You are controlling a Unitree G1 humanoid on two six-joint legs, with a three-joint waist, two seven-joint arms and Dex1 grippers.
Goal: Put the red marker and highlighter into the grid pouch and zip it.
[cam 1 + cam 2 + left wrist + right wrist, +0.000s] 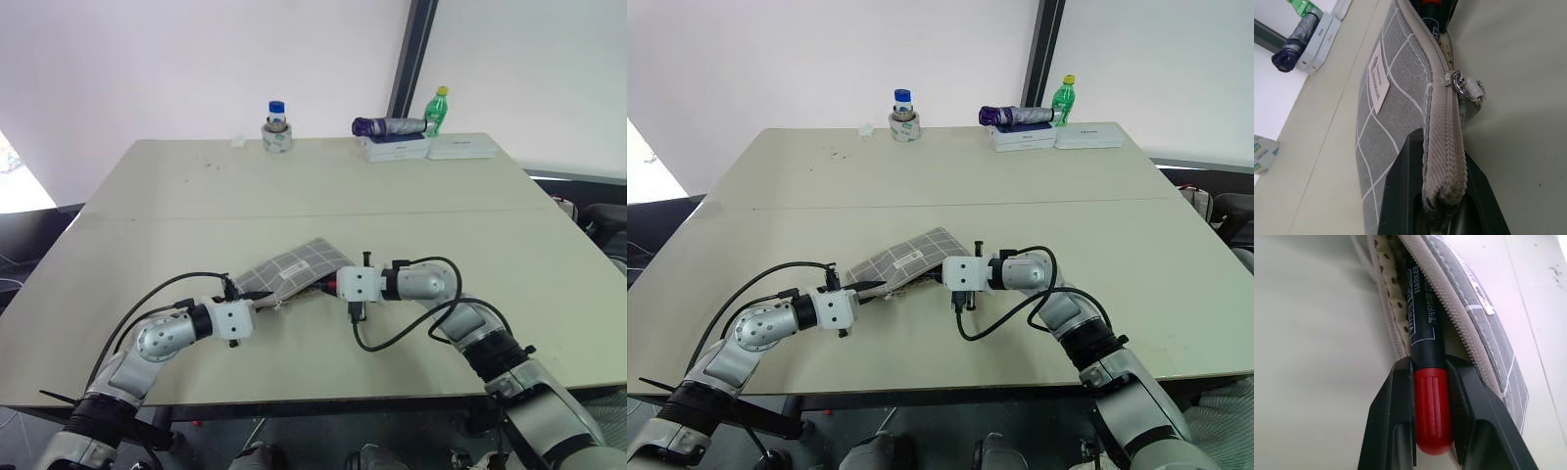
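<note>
- Pale table point(294, 196) under white walls; along its far edge a small jar on a tape roll point(277, 127), a folded umbrella point(388, 125) on white boxes, a green bottle point(436, 110).
- Grid pouch point(294, 269): grey fabric, white grid lines, white label, lying near the front edge between my two arms. Soft and limp, light; I judge it sags and folds unless pinned at one end. Mouth open at the right end, dotted lining showing; zipper pull point(1464, 88) part-way along the teeth.
- Left gripper point(257, 304): jaws clenched on the pouch's closed end, over the zipper seam. Sound anchor point, as the ribbed seam is the firmest part of the cloth.
- Red marker point(1425, 357): rigid, slim, smooth plastic, light; likely to slide if pinched loosely. Black body already inside the pouch mouth, red cap end still outside.
- Right gripper point(1432, 401): jaws either side of the red cap, flanking it closely; whether they press it I cannot tell.
- Zipper pull: small metal tab, fiddly; best pinched at the tab itself while the left end stays anchored.
</note>
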